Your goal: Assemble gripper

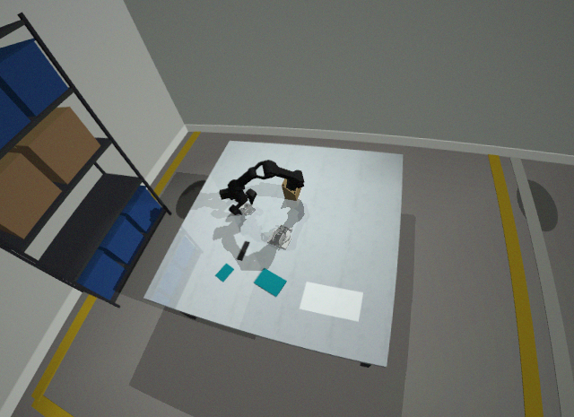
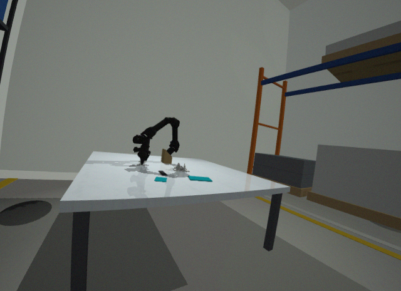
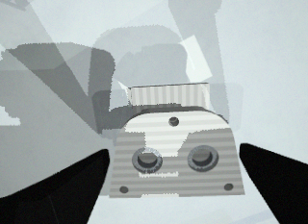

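Two round, ring-edged holes are marking what I am taking to be the housing plate (image 1: 248, 209) (image 3: 175, 178), which is lying on the left side of the counter (image 1: 347, 209) (image 2: 113, 191) (image 3: 269, 41), apart from the gripper base (image 1: 280, 238) (image 2: 180, 168). The tool (image 1: 244, 204) (image 2: 142, 162) (image 3: 172, 152) is standing with its fingers wide apart, one on either side of the plate, and is holding nothing. On the base, several small upright shapes are showing; they are probably including the jaws, so the first half of the task may be standing finished, though whether the teeth are meshing is staying too small to tell. The closing half is clearly remaining: gripping the plate, carrying it over, lowering it level onto the two stubs, letting go and withdrawing. The wrist view is showing the rings, three small dark holes and the fingers flanking the plate, while the base is not appearing there recognisably. The top view is giving the gap between plate and base, and the exterior view is bringing out the height of the base's upright parts, with the plate hardly standing out beneath the fingertips.
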{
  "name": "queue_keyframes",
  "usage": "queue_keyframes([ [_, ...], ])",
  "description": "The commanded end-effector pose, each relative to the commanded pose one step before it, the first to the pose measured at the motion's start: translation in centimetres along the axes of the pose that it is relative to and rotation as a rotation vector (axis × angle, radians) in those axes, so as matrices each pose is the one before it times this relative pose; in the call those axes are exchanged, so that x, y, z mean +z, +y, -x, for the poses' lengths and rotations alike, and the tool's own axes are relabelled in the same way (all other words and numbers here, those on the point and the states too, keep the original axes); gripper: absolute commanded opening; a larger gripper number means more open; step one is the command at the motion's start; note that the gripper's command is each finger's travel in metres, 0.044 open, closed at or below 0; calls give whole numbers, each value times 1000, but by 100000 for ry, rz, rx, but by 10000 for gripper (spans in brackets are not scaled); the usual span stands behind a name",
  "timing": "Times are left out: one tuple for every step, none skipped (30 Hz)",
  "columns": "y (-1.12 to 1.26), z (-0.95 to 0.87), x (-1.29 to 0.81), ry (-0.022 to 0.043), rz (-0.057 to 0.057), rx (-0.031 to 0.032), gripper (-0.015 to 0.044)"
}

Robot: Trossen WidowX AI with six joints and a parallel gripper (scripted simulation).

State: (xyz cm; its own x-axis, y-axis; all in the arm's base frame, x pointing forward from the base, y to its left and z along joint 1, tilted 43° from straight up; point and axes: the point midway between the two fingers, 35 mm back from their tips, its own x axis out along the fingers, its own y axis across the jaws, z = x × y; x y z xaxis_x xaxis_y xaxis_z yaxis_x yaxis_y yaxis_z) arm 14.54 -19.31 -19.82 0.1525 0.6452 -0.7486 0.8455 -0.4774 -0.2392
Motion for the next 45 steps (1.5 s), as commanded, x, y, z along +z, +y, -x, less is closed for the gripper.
queue_keyframes([
  [30,-44,-30,219,-502,255,440],
  [0,0,0,0,0,0,440],
  [0,0,0,0,0,0,440],
  [0,0,0,0,0,0,440],
  [1,-10,1,0,0,0,440],
  [1,-10,1,0,0,0,440],
  [0,0,0,0,0,0,440],
  [0,0,0,0,0,0,440],
  [0,0,0,0,0,0,440],
  [0,0,0,0,0,0,440],
  [0,0,0,0,0,0,440],
  [0,0,0,0,0,0,440],
  [0,0,0,0,0,0,440],
  [0,0,0,0,0,0,440],
  [-35,21,30,-211,489,-266,433],
  [0,0,0,0,0,0,427],
  [0,0,0,0,0,0,420],
  [0,0,0,0,0,0,413],
  [0,0,0,0,0,0,407],
  [0,0,0,0,0,0,400],
  [0,0,0,0,0,0,393],
  [0,0,0,0,0,0,387],
  [0,0,0,0,0,0,380],
  [0,0,0,0,0,0,373],
  [0,0,0,0,0,0,367],
  [0,0,0,0,0,0,360],
  [0,0,0,0,0,0,353],
  [0,0,0,0,0,0,351],
  [0,0,0,0,0,0,351],
  [0,0,0,0,0,0,351],
  [0,0,0,0,0,0,351],
  [0,0,0,0,0,0,351],
  [0,0,0,0,0,0,351],
  [0,0,0,0,0,0,351],
  [0,0,0,0,0,0,351],
  [0,0,0,0,0,0,351],
  [0,0,0,0,0,0,351],
  [6,50,3,-2,-4,3,351],
  [17,150,9,-4,-13,8,351],
  [26,250,14,-7,-21,13,351],
  [30,309,16,-8,-26,15,351],
  [27,311,14,-7,-26,15,351],
  [24,312,13,-6,-26,14,351],
  [21,313,12,-6,-26,14,351],
  [18,314,10,-5,-26,13,351],
])
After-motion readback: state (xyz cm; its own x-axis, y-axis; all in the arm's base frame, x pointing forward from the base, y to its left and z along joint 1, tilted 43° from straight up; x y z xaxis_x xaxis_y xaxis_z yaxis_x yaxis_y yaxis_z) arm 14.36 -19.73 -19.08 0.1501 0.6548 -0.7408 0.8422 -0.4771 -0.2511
